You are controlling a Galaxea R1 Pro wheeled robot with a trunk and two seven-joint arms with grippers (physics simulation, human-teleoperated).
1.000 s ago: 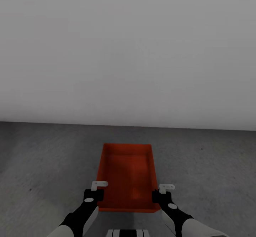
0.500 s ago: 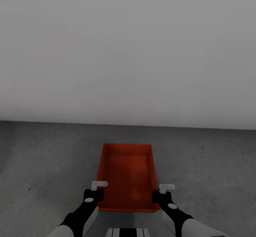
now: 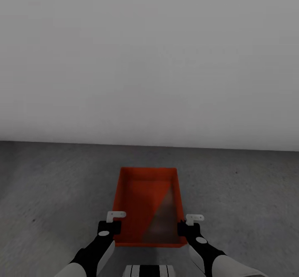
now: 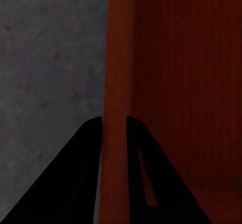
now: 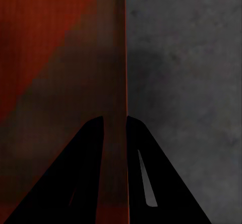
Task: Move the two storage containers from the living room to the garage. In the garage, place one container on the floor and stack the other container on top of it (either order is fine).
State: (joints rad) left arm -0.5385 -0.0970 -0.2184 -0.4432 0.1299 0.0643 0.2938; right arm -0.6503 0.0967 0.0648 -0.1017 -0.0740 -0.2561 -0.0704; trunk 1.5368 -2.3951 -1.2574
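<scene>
One red-orange storage container (image 3: 143, 194) sits low over the dark grey concrete floor (image 3: 54, 185) of the garage, straight ahead of me, open top up. My left gripper (image 3: 115, 223) is shut on its left wall near the front corner. My right gripper (image 3: 183, 226) is shut on the right wall. The left wrist view has the thin red wall (image 4: 116, 57) pinched between the dark fingers of the left gripper (image 4: 114, 123). In the right wrist view the wall (image 5: 119, 57) runs between the fingers of the right gripper (image 5: 115, 123). A grey wedge covers the near right part of the container's bottom.
A plain white-grey wall (image 3: 149, 60) rises behind the container, meeting the floor about one container length beyond it. Bare concrete spreads to both sides. The top of my base (image 3: 147, 270) shows at the lower edge of the head view.
A grey wedge has appeared on the container's inner bottom at the near right, where it was all red before. Arms and container have hardly shifted.
</scene>
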